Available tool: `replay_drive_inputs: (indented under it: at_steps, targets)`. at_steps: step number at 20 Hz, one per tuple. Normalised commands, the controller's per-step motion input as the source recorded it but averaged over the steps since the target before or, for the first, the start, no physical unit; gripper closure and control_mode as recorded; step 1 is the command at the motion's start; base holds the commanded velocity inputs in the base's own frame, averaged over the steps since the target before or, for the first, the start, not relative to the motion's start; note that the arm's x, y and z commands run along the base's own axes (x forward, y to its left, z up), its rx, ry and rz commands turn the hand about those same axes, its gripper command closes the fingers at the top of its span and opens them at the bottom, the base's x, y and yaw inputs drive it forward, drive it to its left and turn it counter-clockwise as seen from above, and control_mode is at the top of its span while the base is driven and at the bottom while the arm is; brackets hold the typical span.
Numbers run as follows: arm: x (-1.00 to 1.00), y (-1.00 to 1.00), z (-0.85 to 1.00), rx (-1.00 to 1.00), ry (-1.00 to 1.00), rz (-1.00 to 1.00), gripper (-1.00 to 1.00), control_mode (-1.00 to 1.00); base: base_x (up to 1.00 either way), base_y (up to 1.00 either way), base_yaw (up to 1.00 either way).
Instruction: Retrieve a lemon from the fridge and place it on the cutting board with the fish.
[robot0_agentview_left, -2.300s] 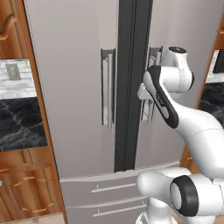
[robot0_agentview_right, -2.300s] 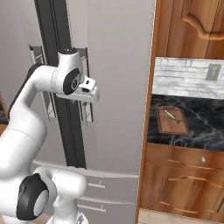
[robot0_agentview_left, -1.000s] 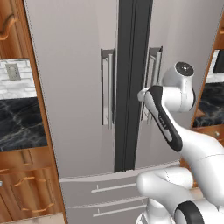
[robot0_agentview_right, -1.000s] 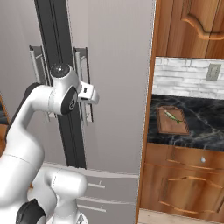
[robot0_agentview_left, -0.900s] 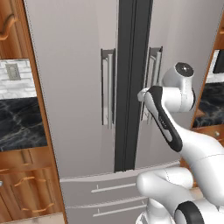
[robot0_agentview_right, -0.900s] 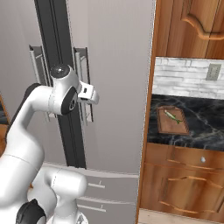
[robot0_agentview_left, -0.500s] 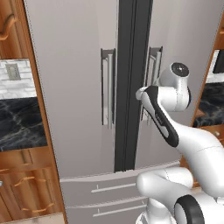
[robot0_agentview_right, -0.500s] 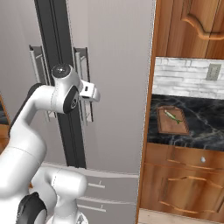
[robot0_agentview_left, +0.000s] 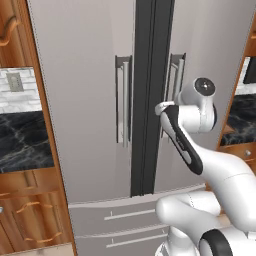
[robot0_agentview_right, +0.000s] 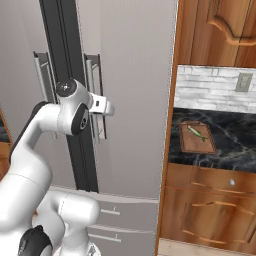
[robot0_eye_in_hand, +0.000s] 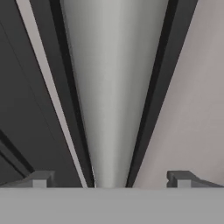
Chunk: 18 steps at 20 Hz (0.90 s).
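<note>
Kitchen, fridge (robot0_agentview_left: 90, 100) shut. Claw (robot0_eye_in_hand: 109, 181) now nearer than seconds ago, spread wide astride right door handle (robot0_eye_in_hand: 111, 87). Ready to close and pull.

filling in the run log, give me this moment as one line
phase: reach for handle | end effector: open, straddling right door handle, no contact seen | fridge: doors shut | cutting board: holds fish

The fridge (robot0_agentview_left: 90, 100) stands between cabinets (robot0_agentview_right: 215, 35). To its right, the fish (robot0_agentview_right: 197, 133) lies on the cutting board (robot0_agentview_right: 197, 138) on the counter (robot0_agentview_right: 235, 145). The hand (robot0_agentview_right: 107, 107) is at the right door's handle (robot0_eye_in_hand: 114, 87).
</note>
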Motion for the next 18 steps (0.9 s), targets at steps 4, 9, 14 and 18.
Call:
replay_drive_inputs:
  at_steps: [4,9,14,18]
  targets:
    - [0.32,0.0,-0.02,0.0,-0.11,0.0,-1.0,-1.0,0.0,0.0,0.0]
    - [0.43,0.0,0.0,0.0,-0.05,0.01,1.0,-1.0,0.0,0.0,0.0]
    - [0.3,0.0,0.0,0.0,-0.07,0.01,1.0,-1.0,0.0,0.0,0.0]
    - [0.13,0.0,0.0,0.0,-0.03,0.02,1.0,-1.0,0.0,0.0,0.0]
